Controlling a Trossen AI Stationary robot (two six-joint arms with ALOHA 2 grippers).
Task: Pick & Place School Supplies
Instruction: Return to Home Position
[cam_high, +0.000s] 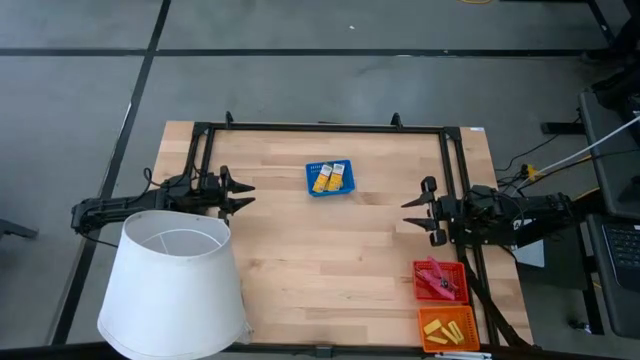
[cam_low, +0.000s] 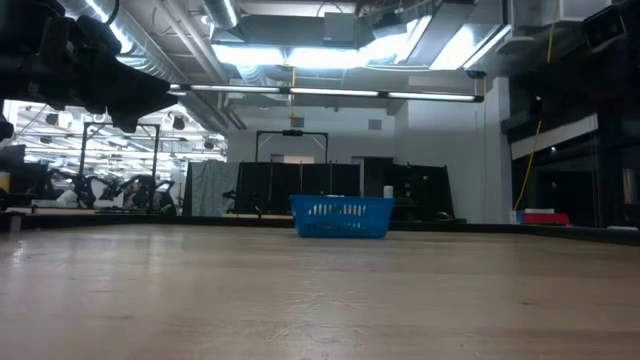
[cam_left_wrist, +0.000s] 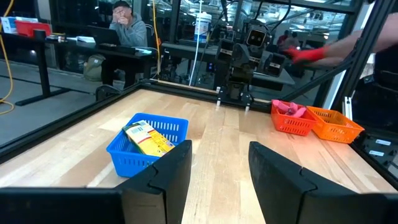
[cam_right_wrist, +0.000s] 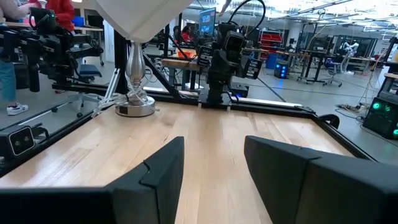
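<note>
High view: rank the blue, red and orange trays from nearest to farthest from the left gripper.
1. Blue tray: nearest the left gripper, toward the middle of the table.
2. Red tray: far across, at the right edge.
3. Orange tray: farthest, in the right corner, just beyond the red one.

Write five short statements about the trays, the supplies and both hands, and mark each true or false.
1. The blue tray holds yellow packs. True.
2. The red tray is empty. False: red tools lie in it.
3. The orange tray holds yellow blocks. True.
4. The left hand grips a yellow pack. False: it is open and holds nothing.
5. The right hand is above the orange tray. False: it is open over bare table, apart from the trays.
</note>
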